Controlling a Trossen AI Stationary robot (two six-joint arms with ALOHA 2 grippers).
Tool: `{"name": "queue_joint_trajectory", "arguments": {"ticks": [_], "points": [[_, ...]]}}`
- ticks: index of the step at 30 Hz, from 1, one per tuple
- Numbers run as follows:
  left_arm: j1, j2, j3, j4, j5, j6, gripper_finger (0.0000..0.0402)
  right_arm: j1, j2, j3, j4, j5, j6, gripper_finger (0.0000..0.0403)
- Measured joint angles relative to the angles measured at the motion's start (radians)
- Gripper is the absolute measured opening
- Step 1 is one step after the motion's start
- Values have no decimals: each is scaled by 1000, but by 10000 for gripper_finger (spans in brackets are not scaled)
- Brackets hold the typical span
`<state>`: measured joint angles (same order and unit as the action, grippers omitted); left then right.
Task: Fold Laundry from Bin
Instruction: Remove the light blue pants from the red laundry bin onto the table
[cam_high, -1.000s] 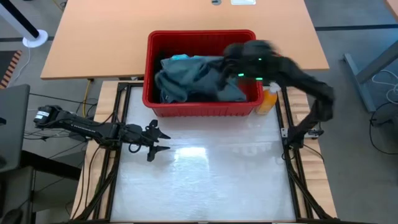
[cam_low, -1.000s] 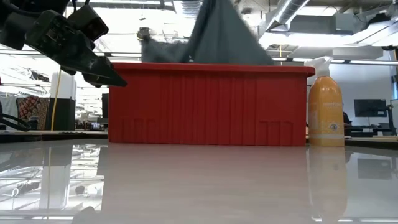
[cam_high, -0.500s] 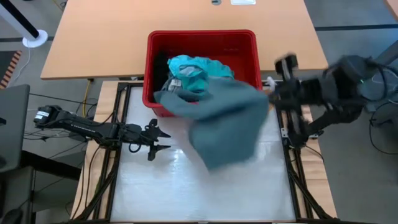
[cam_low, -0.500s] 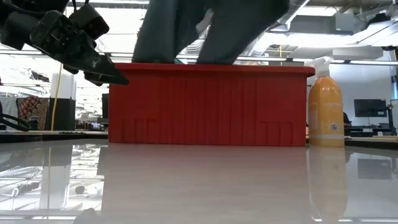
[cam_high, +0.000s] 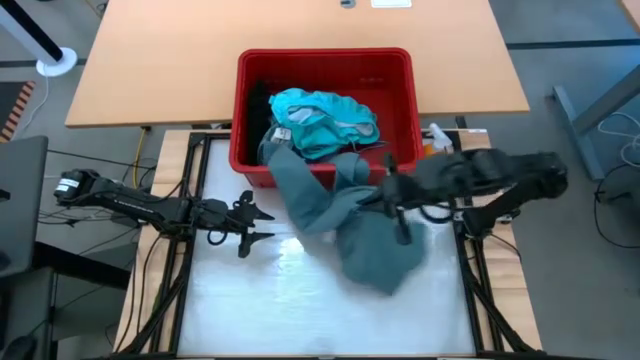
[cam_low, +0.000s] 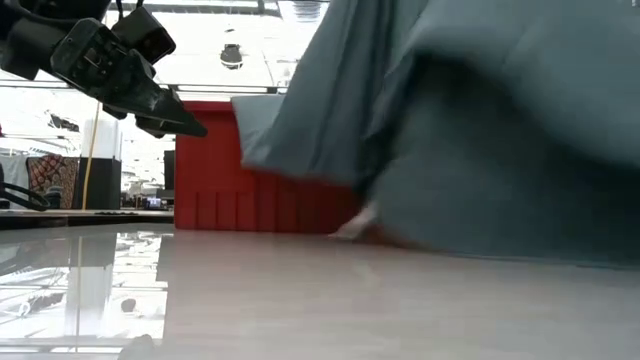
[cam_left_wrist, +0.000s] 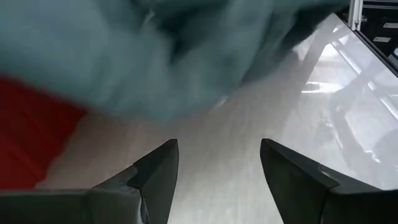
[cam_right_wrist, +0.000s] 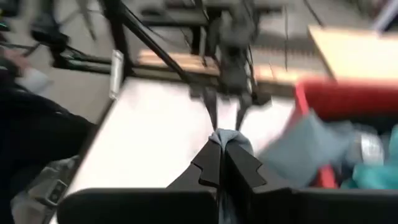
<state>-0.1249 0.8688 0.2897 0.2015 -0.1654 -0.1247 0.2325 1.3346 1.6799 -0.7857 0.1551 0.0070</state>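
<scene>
Fingers of my right gripper (cam_high: 392, 190) are pinched tight on a fold of the grey-green garment (cam_high: 365, 240), right of centre in the high view, and the right wrist view shows that cloth nipped between the closed tips (cam_right_wrist: 222, 147). From there the garment hangs down and spreads over the white table (cam_high: 230, 310), while one trailing end is draped over the front wall of the red bin (cam_high: 250, 110) in the upper middle. So I judge the task barely begun: one piece is most of the way out of the bin, nothing is laid flat, nothing is folded.

Inside the bin I count one bright teal garment (cam_high: 320, 115) on top and a dark one (cam_high: 258, 105) at its left edge; anything beneath is hidden.

My left gripper (cam_high: 250, 222) waits at centre left, clear of the cloth, jaws spread and holding nothing.

Two grippers, one bin, three garments visible.
</scene>
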Motion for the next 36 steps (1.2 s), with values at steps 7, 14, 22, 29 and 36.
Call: {"name": "queue_joint_trajectory", "arguments": {"ticks": [7, 14, 22, 29, 36], "points": [[0, 0, 0, 0, 0, -14, 217, -119, 48, -197, 36, 0, 174, 49], [0, 0, 0, 0, 0, -48, 217, -196, 142, -213, -139, -31, 187, 85], [0, 0, 0, 0, -12, -54, 217, -225, 147, -213, -413, 43, 228, 134], [0, 0, 0, 6, -61, -21, 217, -158, 68, -213, -374, 32, 277, 165], [0, 0, 0, 29, -64, 0, 217, -33, 21, -213, -329, 32, 359, 168]]}}
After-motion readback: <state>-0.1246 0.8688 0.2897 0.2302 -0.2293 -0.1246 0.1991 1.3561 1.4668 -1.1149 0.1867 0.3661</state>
